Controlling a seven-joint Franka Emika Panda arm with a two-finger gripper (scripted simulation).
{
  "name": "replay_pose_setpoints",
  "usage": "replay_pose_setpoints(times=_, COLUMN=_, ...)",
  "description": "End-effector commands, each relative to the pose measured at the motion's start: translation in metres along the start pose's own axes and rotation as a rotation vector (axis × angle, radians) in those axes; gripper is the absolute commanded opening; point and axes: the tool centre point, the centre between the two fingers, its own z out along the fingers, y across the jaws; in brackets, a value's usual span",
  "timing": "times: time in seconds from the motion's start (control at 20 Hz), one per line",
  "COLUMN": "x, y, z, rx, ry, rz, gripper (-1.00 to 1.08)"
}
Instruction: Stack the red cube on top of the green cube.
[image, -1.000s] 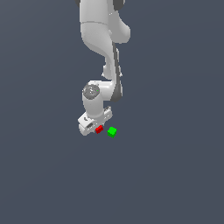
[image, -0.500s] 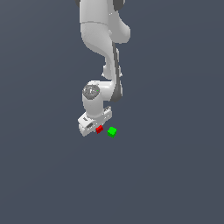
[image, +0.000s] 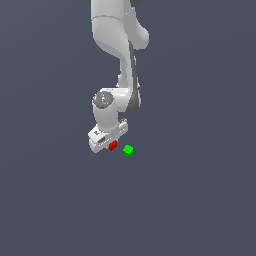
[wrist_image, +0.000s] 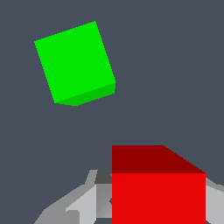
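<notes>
Gripper (image: 111, 146) on red cube (image: 113, 145) (green cube (image: 128, 150) beside, apart).

The red cube (wrist_image: 158, 192) and green cube (wrist_image: 74, 62) look smooth, flat and untextured. The arm (image: 117, 30) is glossy white; the floor (image: 200, 190) is matt.

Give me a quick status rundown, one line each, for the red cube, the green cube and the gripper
red cube: between the gripper's fingers, not on the green cube.
green cube: lying on the surface on its own, apart from the red cube, nothing on top.
gripper: lifted a little off the surface, around the red cube; whether it is clamped shut cannot be told.
</notes>
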Motion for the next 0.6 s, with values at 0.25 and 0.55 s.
replay_pose_setpoints(times=0.25, x=0.0, y=0.0, z=-0.05, rx=-0.001, ry=0.001, rz=0.0, gripper=-1.0)
replay_pose_setpoints(times=0.55, x=0.001, y=0.0, z=-0.074, rx=-0.001, ry=0.001, rz=-0.001, gripper=-1.0)
